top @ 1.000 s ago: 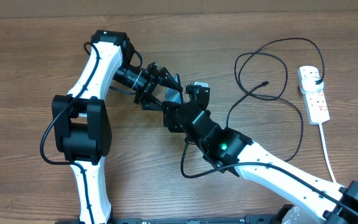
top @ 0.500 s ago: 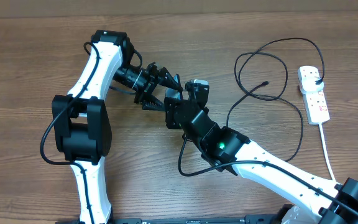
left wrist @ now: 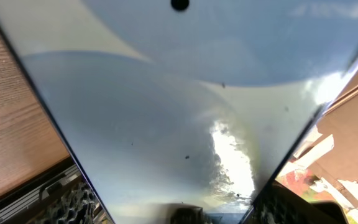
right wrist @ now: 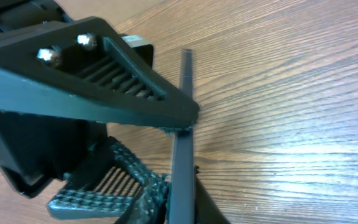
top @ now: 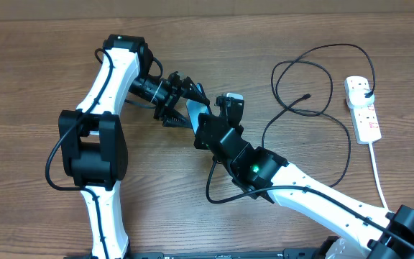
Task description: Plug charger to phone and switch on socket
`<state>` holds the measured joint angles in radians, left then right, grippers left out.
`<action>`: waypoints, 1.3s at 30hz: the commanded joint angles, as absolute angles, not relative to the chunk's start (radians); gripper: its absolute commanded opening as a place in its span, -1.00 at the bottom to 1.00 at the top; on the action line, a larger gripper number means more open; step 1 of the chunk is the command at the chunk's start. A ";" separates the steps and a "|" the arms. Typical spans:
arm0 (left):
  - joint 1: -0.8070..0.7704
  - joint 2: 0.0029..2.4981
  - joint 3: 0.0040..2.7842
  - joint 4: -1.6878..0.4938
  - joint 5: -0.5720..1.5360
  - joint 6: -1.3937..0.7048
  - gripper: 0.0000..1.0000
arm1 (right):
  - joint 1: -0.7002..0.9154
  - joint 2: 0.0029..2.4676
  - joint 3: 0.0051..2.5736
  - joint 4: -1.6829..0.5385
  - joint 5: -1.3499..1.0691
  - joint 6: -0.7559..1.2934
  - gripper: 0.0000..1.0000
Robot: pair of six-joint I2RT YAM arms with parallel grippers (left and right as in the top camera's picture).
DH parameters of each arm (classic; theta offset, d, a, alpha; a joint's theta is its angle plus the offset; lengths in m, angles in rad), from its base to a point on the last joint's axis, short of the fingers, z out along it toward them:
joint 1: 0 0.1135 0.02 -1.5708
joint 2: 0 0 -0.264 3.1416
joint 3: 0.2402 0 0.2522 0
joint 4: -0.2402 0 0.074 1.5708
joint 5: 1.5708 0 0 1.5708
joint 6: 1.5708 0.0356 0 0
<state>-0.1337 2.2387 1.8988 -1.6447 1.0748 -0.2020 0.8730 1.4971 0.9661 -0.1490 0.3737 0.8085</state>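
Overhead: left gripper and right gripper meet just left of frame centre, with the phone between them. Only a sliver of its pale blue screen shows; both arms cover the rest.

Left wrist view: phone screen fills nearly the whole frame, pale blue-grey with glare. Its two long edges run down into the left fingers at the bottom corners. Left fingers are clamped on the phone.

Right wrist view: phone seen edge-on as a thin dark bar, tilted up off the table. A ribbed black finger of the left gripper presses its side and blocks the upper left of the frame. The right gripper's textured fingers sit at the bottom, close to the phone edge. Whether they are pinching it I cannot tell.

Charger lies in loose loops in the upper right of the overhead frame, well apart from both grippers. Its small connector lies free on the table. Its plug sits at the top end of the socket by the right edge. The socket's white cord runs down toward the lower right.
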 commanded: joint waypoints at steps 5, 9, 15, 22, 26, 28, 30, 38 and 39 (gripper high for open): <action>-0.142 2.236 1.922 -1.644 1.119 -0.199 0.56 | 0.902 1.489 0.980 -0.116 0.336 0.793 -0.92; -0.142 2.236 1.922 -1.646 1.120 -0.212 0.98 | 0.902 1.488 0.981 -0.116 0.348 0.792 -0.92; -0.112 2.236 1.924 -1.668 1.127 -0.223 0.99 | 0.889 1.462 0.981 -0.131 0.449 0.776 -0.92; 0.026 2.184 1.934 -1.691 1.119 -0.105 1.00 | 0.768 1.353 0.981 -0.267 0.474 0.815 -0.93; 0.115 2.100 1.934 -1.691 1.102 -0.051 1.00 | 0.657 1.292 0.981 -0.403 0.381 1.013 -0.93; 0.173 2.026 1.934 -1.691 1.035 -0.051 1.00 | 0.575 1.272 0.981 -0.465 0.226 1.159 -0.93; 0.212 1.966 1.934 -1.691 0.957 -0.052 0.99 | 0.525 1.272 0.981 -0.470 0.117 1.191 -0.93; 0.307 1.656 1.922 -1.689 0.550 -0.032 0.99 | 0.437 1.275 0.971 -0.346 -0.134 1.205 -0.93; 0.304 1.615 1.894 -1.674 0.499 -0.032 0.99 | 0.437 1.275 0.971 -0.319 -0.160 1.205 -0.93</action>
